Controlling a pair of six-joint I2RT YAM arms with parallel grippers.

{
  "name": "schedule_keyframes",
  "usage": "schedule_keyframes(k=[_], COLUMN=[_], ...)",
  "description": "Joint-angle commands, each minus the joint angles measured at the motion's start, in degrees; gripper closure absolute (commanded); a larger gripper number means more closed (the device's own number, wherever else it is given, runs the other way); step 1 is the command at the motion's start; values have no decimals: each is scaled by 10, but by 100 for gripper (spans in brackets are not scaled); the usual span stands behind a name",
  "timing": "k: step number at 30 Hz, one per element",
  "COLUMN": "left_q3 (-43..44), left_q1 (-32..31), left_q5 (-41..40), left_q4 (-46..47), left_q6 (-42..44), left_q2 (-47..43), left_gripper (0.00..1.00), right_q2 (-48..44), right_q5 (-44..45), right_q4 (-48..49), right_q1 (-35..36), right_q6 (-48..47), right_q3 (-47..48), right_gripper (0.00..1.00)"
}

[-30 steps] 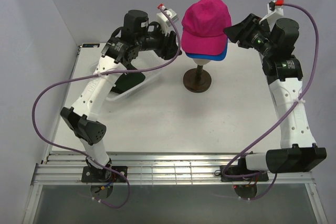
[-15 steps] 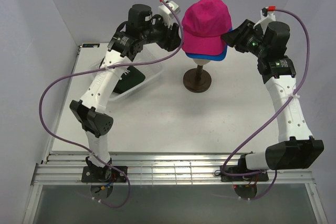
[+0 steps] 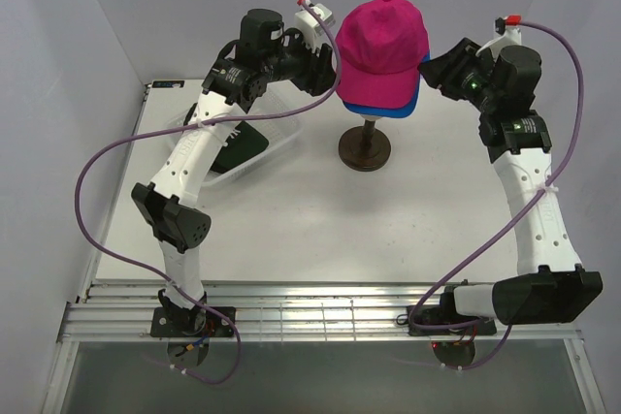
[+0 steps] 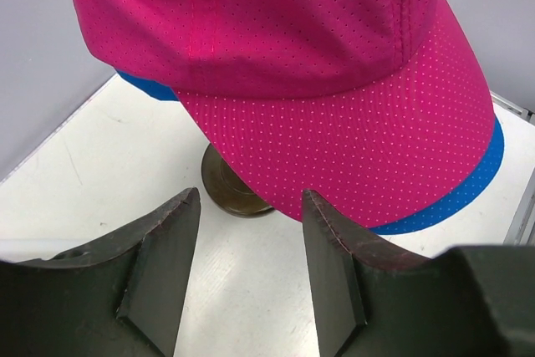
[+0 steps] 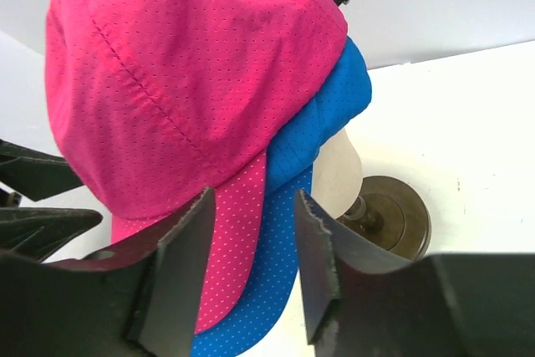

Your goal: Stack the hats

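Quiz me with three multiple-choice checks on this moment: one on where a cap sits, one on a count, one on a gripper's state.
1. The blue cap is: A above the pink cap; B directly under the pink cap, on the mannequin head; C lying off the head.
2. Caps on the head: A four; B one; C two.
3. The left gripper is: A open, holding nothing; B shut on the pink cap's brim; C shut on the blue cap.
Answers: 1 B, a blue edge shows beneath the pink brim. 2 C, only pink and blue show there. 3 A, its fingers stand apart, short of the brim.
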Motion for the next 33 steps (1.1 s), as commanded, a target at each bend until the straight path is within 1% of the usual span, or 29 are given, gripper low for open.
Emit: schedule_keyframes(k=[1, 3, 4, 6, 7, 10, 11, 13, 14, 18, 20, 24, 29, 33], left_q3=[8, 7, 6, 7, 8, 8, 7, -4, -7, -28, -35, -48, -58, -61], left_q1=[2, 2, 2, 2, 2, 2, 2, 2, 2, 7, 9, 11, 11, 11], left_q5=[1, 1, 0, -4, -6, -13, -13, -16, -19, -43, -44, -41, -36, -35], left_q4=[5, 5, 5, 5, 6, 5, 4, 4, 4, 1, 1, 1, 1, 1], left_q6=[0, 1, 2, 6, 7, 7, 7, 11, 14, 22, 23, 21, 18, 18], left_q2=[-32, -38, -40, -48, -50, -58, -60, -68, -69, -76, -79, -83, -83, -86], left_gripper=[38, 37, 37, 37, 36, 36, 36, 35, 35, 34, 34, 34, 34, 34], right_q2=[-14, -1, 6, 36, 47, 104, 133, 164, 195, 266, 282, 291, 297, 289], right_q5=[1, -10, -13, -32, -39, -63, -78, -95, -99, -94, -81, -61, -52, -68], right_q4=[12, -9, -19, -28, -24, -3, 7, 36, 38, 31, 31, 32, 8, 5], right_q1=[-1, -1, 1, 7, 14, 25, 29, 38, 42, 64, 73, 72, 72, 66], right_q6=[-12, -36, -45, -76, -84, -104, -106, -111, -113, -128, -137, -148, -146, -132], right_q3=[23, 59, 112, 167, 215, 279, 312, 347, 383, 452, 452, 420, 399, 364], right_gripper=[50, 45, 43, 37, 34, 29, 28, 26, 26, 25, 25, 24, 24, 24])
